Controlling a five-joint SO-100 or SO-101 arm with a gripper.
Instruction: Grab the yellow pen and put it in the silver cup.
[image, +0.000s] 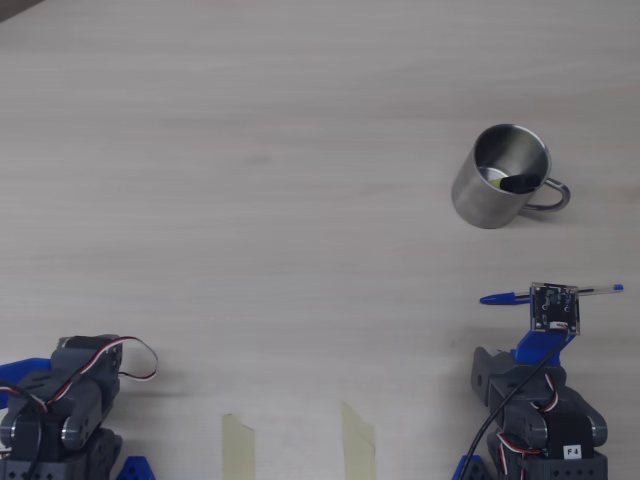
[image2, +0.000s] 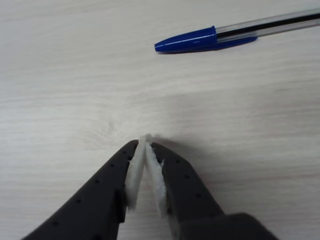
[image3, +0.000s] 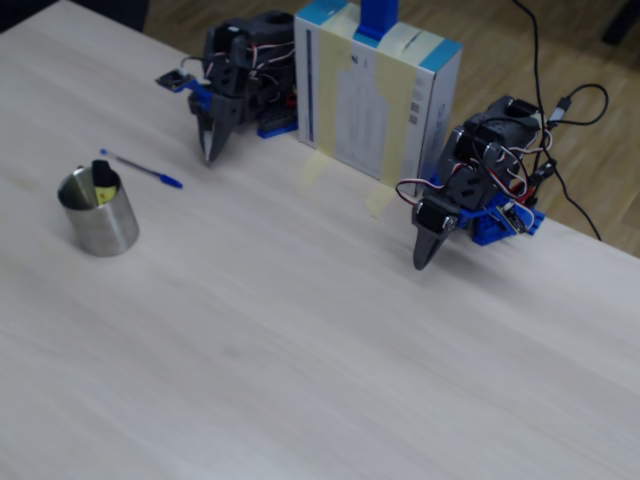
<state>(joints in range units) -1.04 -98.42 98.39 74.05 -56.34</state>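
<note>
Wood-grain surface (image: 250, 150): pale laminate; carries all items listed below.
Cardboard box (image3: 380, 95): stands well apart from the silver cup, between the two arms in the fixed view.
Silver cup (image: 490, 195): upright on the surface, handle toward the right in the overhead view.
Yellow pen (image: 503, 181): inside the silver cup, standing roughly on end, black cap up; task judged complete.
Blue ballpoint (image: 505, 297): lies flat between the silver cup and the pincer, long axis crosswise.
Pincer (image2: 146, 142): empty, tips together; parked low beside the ballpoint. The silver cup lies beyond the ballpoint from it.
</note>
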